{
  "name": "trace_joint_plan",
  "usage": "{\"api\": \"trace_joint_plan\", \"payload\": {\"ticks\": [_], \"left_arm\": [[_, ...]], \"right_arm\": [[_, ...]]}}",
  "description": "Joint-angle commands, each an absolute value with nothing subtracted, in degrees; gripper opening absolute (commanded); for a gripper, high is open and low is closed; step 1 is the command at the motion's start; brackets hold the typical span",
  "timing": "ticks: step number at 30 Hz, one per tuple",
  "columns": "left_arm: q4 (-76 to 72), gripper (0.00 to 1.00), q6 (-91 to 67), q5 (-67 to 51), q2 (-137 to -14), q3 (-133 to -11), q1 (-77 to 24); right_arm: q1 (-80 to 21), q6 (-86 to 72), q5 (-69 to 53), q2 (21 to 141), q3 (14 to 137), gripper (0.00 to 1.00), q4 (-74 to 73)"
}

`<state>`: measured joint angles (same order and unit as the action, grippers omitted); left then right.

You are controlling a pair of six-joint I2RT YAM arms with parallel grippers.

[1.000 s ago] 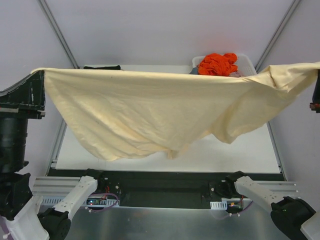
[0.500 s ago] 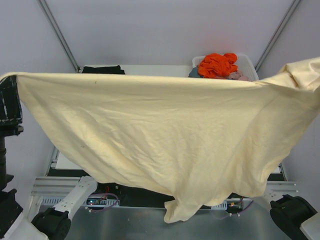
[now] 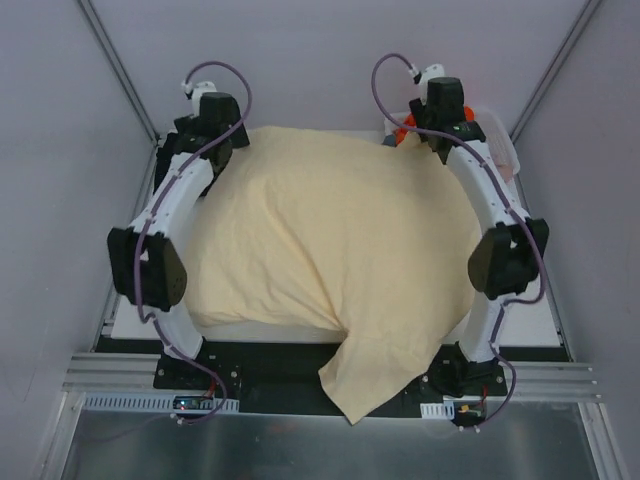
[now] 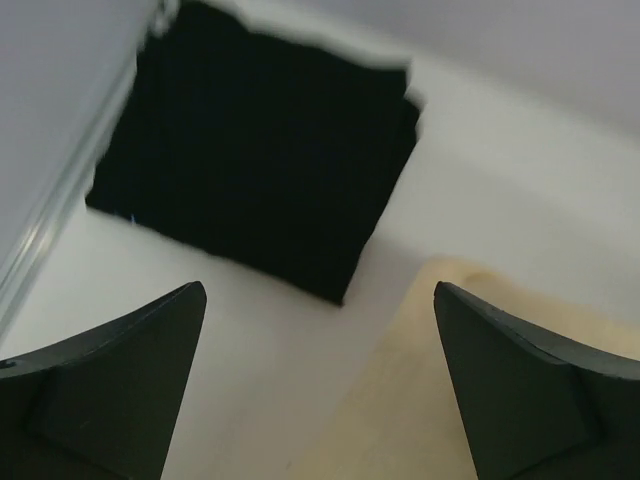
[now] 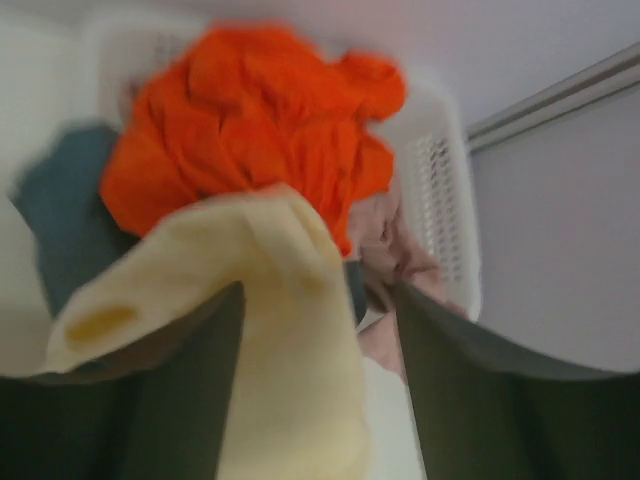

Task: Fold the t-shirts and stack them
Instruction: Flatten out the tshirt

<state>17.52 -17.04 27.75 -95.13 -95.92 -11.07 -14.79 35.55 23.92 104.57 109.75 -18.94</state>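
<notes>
Stretched aloft between both arms 1 second earlier, the pale cream-yellow cloth t-shirt now lay spread on the table, overhanging its near edge. The left gripper gaped empty. The right gripper had parted, with a corner of the shirt loose between its fingers. The laying-out step looked done. Next, I judged, came regripping an edge for fold 1.

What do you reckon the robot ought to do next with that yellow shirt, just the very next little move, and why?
Probably the right gripper should open wider and lift away. The cream t-shirt lies spread on the table, the left gripper is open and empty, but a corner of cloth lies loose between the right fingers.
</notes>
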Motion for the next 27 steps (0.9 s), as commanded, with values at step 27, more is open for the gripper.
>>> {"api": "trace_joint_plan", "payload": {"ticks": [27], "left_arm": [[43.1,0.65,-54.5,-4.6,-45.1,-31.8,-8.8]], "right_arm": [[-17.4,-5.4,4.4,72.2,54.0,0.97,-32.3]]}}
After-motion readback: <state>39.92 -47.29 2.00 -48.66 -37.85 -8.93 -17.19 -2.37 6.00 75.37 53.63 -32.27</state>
